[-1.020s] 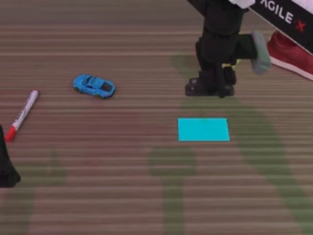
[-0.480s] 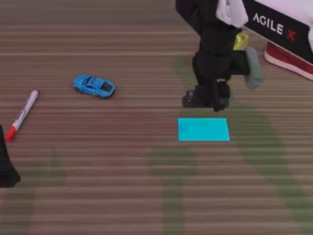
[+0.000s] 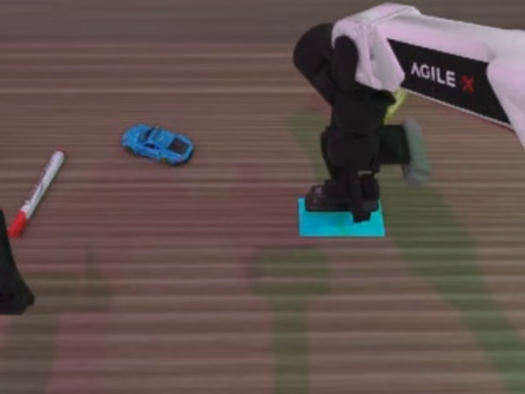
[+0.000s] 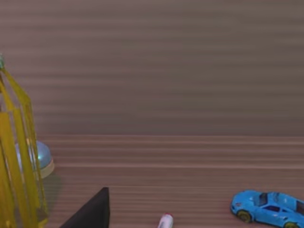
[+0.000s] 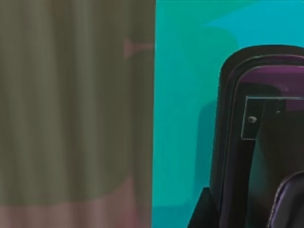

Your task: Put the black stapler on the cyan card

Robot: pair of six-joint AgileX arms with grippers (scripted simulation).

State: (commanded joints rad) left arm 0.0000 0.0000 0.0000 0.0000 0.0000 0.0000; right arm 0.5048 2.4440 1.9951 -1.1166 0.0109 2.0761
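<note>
A wooden-striped table (image 3: 164,287) is seen from above, with two robot arms at work over it. The right arm reaches in from the upper right, white with black lettering, and its black right gripper (image 3: 354,201) hangs over the upper edge of the cyan card (image 3: 340,224), which lies flat a little right of the table's middle. The black stapler (image 3: 328,199) sits crosswise between the jaws, its left end sticking out past them, directly above the card's upper left part. The jaws are closed around the stapler. From above, I cannot tell whether the stapler touches the card or is held just over it.

The right wrist view looks down along the gripper. The stapler (image 5: 259,137) fills the near part of the picture as a dark rounded shape with a purplish sheen, and the card (image 5: 183,109) spreads bright cyan beneath and beside it. The card's straight edge meets the bare table (image 5: 71,109).

Well apart to the left, a blue toy car (image 3: 157,144) stands on the table, and farther left a red-capped marker (image 3: 36,193) lies at a slant near the edge. The left gripper (image 3: 11,279) is parked at the far left edge, only a dark part of it in view. The left wrist view shows the toy car (image 4: 269,207), the tip of the marker (image 4: 165,221), and the table beyond.
</note>
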